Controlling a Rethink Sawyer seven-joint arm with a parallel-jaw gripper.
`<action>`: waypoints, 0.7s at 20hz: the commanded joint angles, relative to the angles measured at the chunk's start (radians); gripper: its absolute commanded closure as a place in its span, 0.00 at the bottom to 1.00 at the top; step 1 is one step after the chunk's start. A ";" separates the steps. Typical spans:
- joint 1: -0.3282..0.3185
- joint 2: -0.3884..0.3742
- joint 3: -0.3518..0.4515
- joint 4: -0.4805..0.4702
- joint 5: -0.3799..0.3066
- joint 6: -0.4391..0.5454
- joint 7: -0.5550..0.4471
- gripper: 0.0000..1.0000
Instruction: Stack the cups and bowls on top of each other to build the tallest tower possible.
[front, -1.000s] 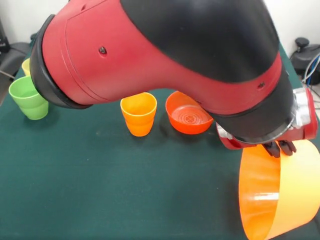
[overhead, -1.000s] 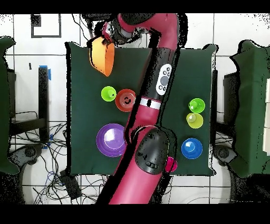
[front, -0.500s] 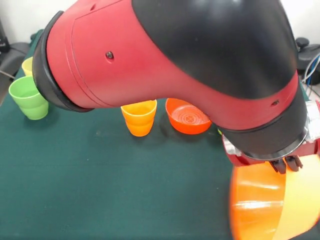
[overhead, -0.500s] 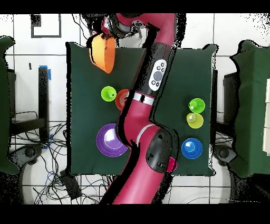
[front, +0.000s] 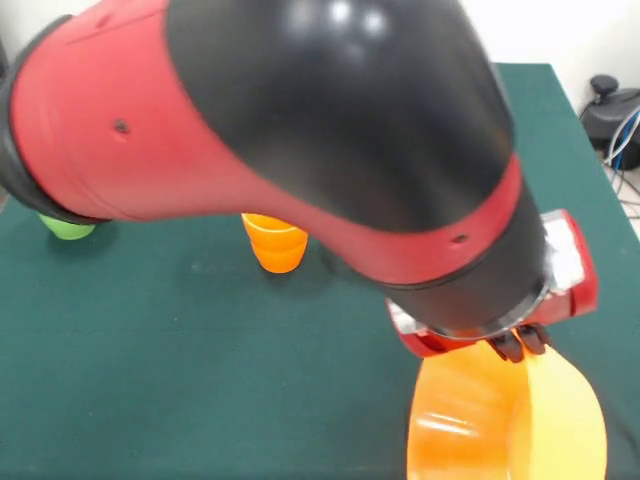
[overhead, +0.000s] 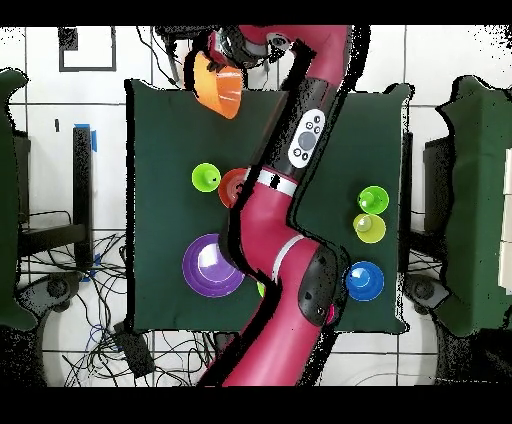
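Bare bench (overhead: 180, 150) lies beside the lime green cup (overhead: 206, 179); the purple bowl (overhead: 209, 265) blocks nearer ground.

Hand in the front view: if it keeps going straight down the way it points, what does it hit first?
The large orange bowl: the hand already pinches its rim, with the bowl hanging tilted below it. Beyond that, probably the green table cloth near the table's edge; depth is unclear.
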 joint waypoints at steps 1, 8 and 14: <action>-0.024 0.016 0.041 -0.144 -0.155 0.129 -0.308 1.00; -0.022 0.019 0.003 -0.119 -0.080 0.153 -0.215 1.00; -0.022 0.005 -0.089 -0.053 0.057 0.201 -0.075 1.00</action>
